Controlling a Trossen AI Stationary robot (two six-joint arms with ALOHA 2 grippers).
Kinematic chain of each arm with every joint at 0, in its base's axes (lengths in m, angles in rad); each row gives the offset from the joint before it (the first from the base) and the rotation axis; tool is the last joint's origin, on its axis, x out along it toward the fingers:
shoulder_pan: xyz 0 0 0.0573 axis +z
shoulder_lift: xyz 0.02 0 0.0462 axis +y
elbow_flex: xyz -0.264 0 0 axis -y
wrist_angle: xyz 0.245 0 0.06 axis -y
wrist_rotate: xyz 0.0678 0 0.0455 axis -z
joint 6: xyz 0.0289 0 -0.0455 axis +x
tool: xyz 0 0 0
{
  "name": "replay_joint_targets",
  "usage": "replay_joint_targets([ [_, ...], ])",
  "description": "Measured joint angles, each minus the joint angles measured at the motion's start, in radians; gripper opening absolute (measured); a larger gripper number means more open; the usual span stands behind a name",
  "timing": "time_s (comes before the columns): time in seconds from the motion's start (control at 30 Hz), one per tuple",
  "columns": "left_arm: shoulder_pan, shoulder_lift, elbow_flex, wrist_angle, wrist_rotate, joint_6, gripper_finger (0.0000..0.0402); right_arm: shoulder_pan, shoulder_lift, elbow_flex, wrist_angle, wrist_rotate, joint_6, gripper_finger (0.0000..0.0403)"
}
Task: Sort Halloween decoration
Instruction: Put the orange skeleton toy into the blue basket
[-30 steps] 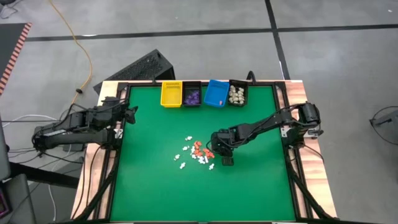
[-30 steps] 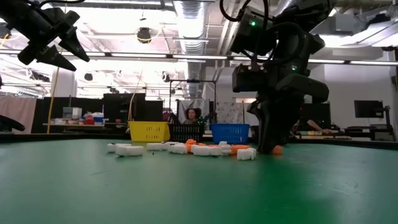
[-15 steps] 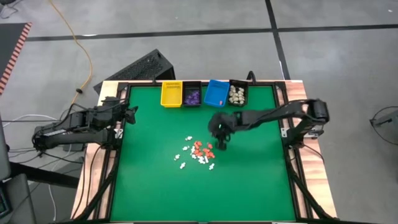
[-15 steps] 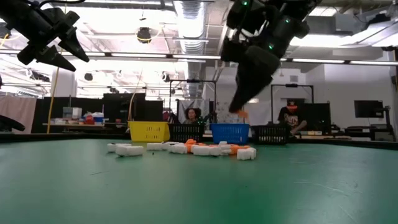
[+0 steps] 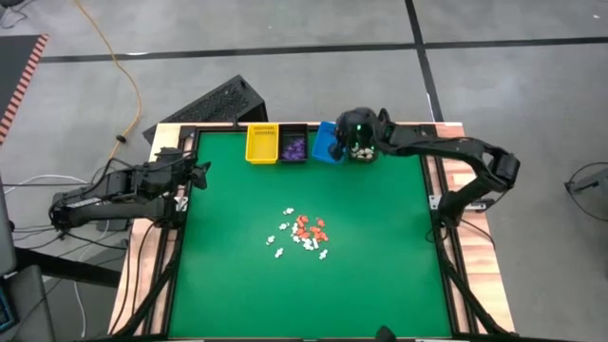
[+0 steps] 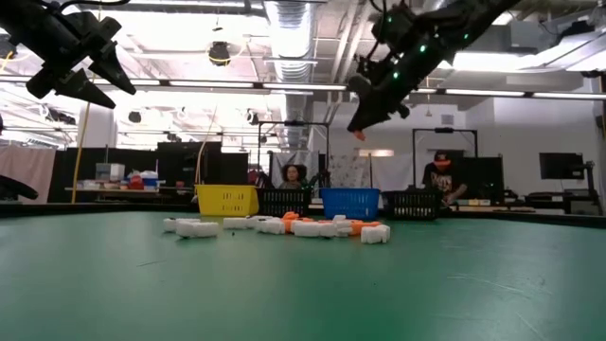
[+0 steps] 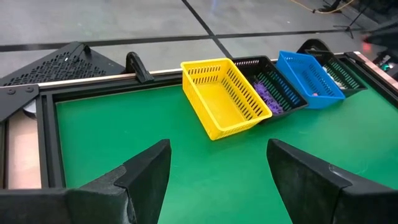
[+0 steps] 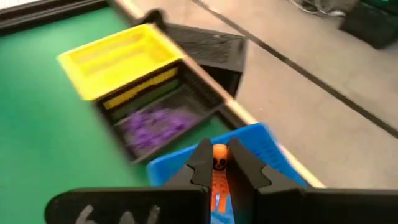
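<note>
- Above the blue bin, my right end effector is clenched on 1 orange piece; best released low and centred so it lands inside.
- Left end effector: spread wide, empty, at the table's left edge.
- Unsorted decorations: mid-table on green surface.
- Room: workshop, a seated person beyond.

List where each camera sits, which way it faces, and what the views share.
High: overhead, straight down on the green table; both arms show.
Low: table height, looking across at the white and orange pieces; both arms overhead.
Left wrist: past the open left gripper toward the yellow bin.
Right wrist: right gripper pinching an orange figurine over the blue bin.
Shared: all four show the yellow and blue bins.
</note>
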Motion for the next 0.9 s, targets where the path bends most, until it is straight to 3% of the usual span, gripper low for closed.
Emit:
replay_joint_targets([
  [0.37,0.0,0.0,0.0,0.0,0.001,0.0,0.0256,-0.075,0.155,-0.001,0.038,-0.008,0.066,0.0071],
  [0.77,0.0,0.0,0.0,0.001,0.001,0.0,0.0256,-0.081,0.199,-0.001,0.032,-0.018,0.075,0.0195],
  [0.83,0.0,0.0,0.0,0.001,0.001,0.0,0.0256,-0.085,0.187,-0.001,0.03,-0.073,0.072,0.0209],
  [0.9,0.0,0.0,0.0,0.001,0.001,0.0,0.0256,-0.086,0.17,-0.001,0.036,-0.198,0.039,0.0215],
])
